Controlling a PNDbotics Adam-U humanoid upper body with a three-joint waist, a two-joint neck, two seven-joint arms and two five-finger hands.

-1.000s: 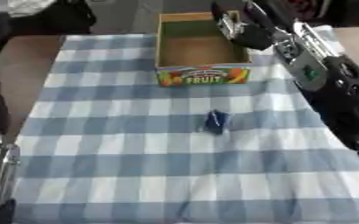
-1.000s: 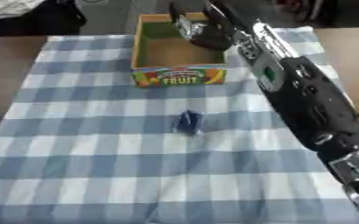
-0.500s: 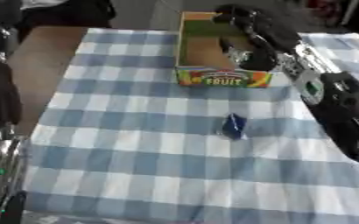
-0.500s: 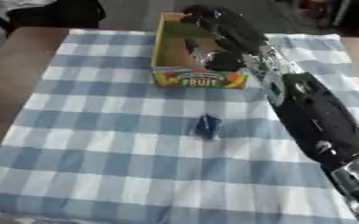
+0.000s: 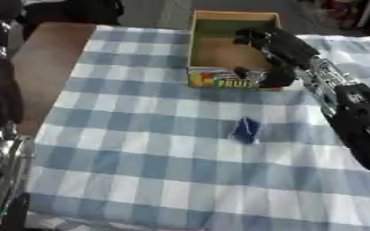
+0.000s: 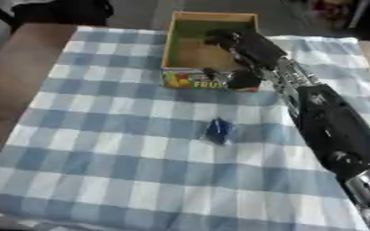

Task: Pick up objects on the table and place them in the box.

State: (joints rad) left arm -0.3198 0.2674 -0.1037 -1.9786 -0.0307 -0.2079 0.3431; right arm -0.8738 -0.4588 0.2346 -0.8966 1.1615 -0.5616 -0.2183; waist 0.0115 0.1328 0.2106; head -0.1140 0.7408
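Small dark-blue object (image 5: pixel 244 130) lying on checked cloth; right hand (image 6: pixel 243 54) hovering over open cardboard fruit box (image 5: pixel 229 45), fingers spread open (contents unclear); next: grabbing blue object.

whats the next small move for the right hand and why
Probably draw the right hand back from the box toward the small blue object. The hand hangs over the box's near wall, and the blue object lies alone on the checked cloth, not yet picked up.

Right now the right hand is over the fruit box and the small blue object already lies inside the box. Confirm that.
Not quite. The right hand is over the fruit box, but the small blue object is not inside it: it lies on the checkered tablecloth, in front of the box, as the right eye view shows.
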